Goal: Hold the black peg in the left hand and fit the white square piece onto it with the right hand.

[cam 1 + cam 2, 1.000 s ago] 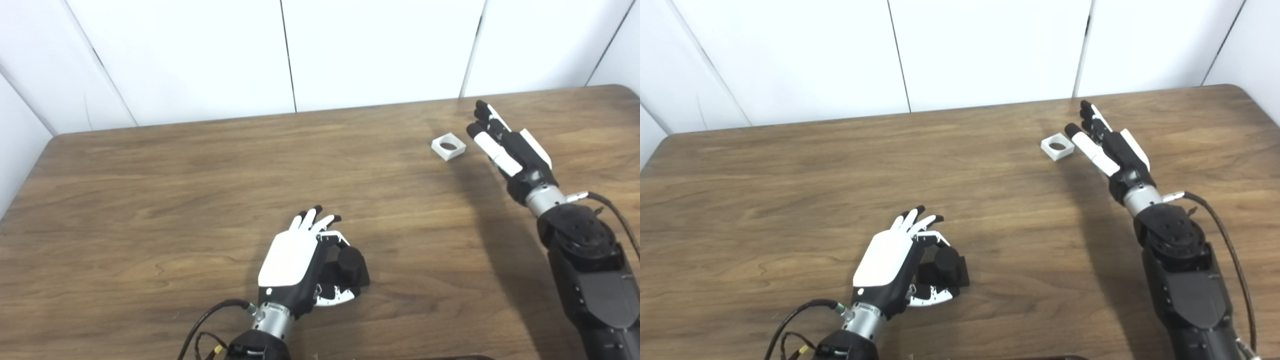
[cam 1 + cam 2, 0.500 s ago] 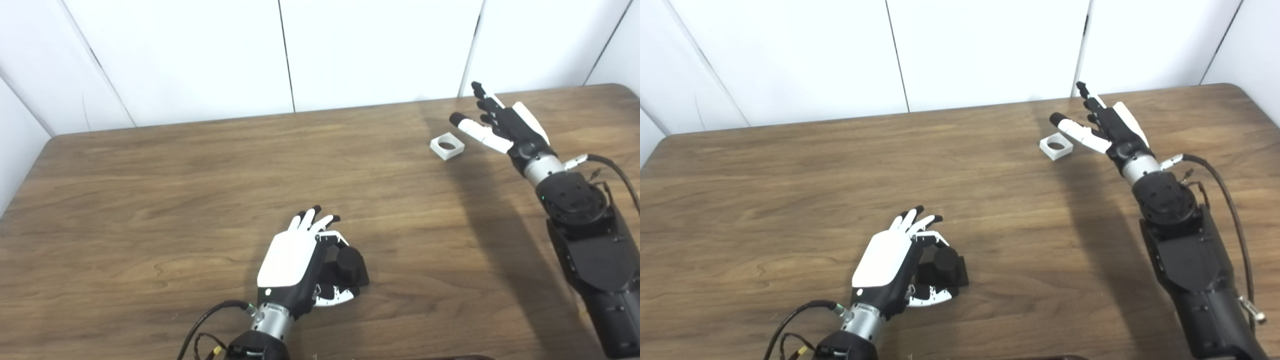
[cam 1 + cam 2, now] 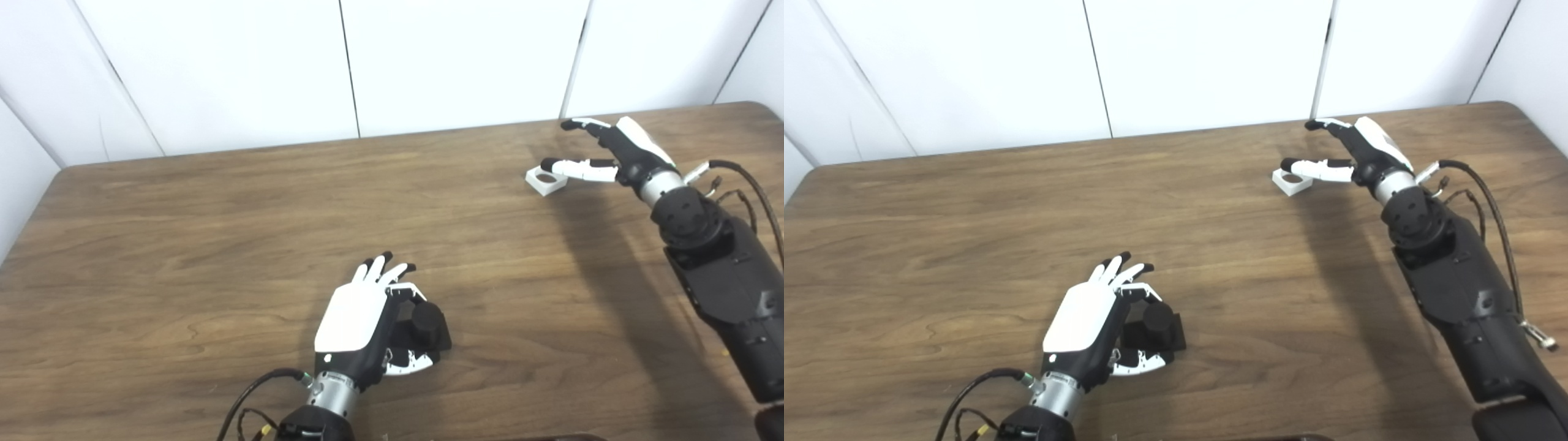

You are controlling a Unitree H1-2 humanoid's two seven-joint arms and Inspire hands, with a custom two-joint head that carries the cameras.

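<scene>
The left hand (image 3: pixel 361 324) is resting low on the wooden table (image 3: pixel 184 245) near its front edge, its fingers loosely curled beside the black peg (image 3: pixel 425 324), which is standing upright on its square base against the palm; whether the fingers are actually gripping the peg cannot be told. Far off at the table's back right, the right hand (image 3: pixel 603 153) is reaching over the white square piece (image 3: pixel 544 181) with fingers spread and holding nothing, its thumb lying across the piece's far edge while the piece is sitting flat on the table
</scene>
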